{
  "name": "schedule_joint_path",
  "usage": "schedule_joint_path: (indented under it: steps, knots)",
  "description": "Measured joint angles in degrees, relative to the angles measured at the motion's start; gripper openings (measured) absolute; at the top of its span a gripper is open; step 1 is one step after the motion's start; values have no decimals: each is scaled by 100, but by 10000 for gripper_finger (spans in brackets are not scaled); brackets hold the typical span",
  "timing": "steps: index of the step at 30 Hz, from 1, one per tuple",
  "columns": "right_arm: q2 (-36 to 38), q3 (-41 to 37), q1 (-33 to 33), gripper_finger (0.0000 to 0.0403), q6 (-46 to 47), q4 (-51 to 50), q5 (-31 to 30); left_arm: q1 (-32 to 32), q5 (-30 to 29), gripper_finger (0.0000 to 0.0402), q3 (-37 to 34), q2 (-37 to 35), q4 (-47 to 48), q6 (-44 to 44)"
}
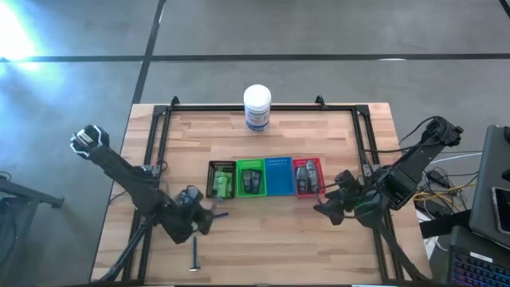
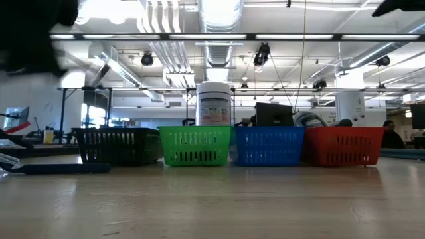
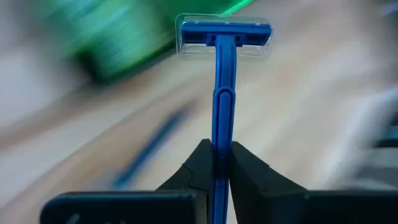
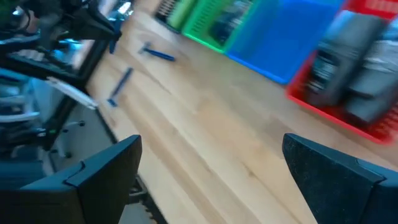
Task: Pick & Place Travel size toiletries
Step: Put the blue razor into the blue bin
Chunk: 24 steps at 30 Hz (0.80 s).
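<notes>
The left pincer point(image 3: 214, 171), clamped on a thin blue plastic razor point(image 3: 224, 93) just above the wooden table point(image 1: 263, 239), has the pick done, so next it likely carries it to the blue plastic tray point(image 1: 278, 177), while the right pincer point(image 4: 211, 174) moves beside the red tray point(image 1: 307, 176).

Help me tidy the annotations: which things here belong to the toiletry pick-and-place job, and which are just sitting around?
Part of the job:
- blue razor, clamped in the left gripper
- two loose blue razors on the table
- grey tubes in the red basket
- black, green and blue baskets

Just lying about:
- white jar
- right gripper, open, moving
</notes>
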<state>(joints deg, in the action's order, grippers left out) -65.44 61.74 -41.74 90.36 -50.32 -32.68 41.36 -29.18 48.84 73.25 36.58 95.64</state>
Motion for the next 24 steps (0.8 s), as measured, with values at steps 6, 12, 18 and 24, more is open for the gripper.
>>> schedule_joint_path:
  steps: [6,12,18,24]
  knots:
    - [-284,-14,89,386,-1248,1457,-294,-372,-1615,31,-1,-467,-2395,-2020]
    - [-547,-14,439,386,-2619,3020,-355,-710,-1566,31,114,-418,-3489,-3477]
    - [-750,-12,823,386,-3056,3692,-137,-829,-1488,31,461,-130,-4316,-4290]
    - [-1154,-14,1171,386,-3540,4694,356,-833,-1431,31,1111,413,-4301,-4637]
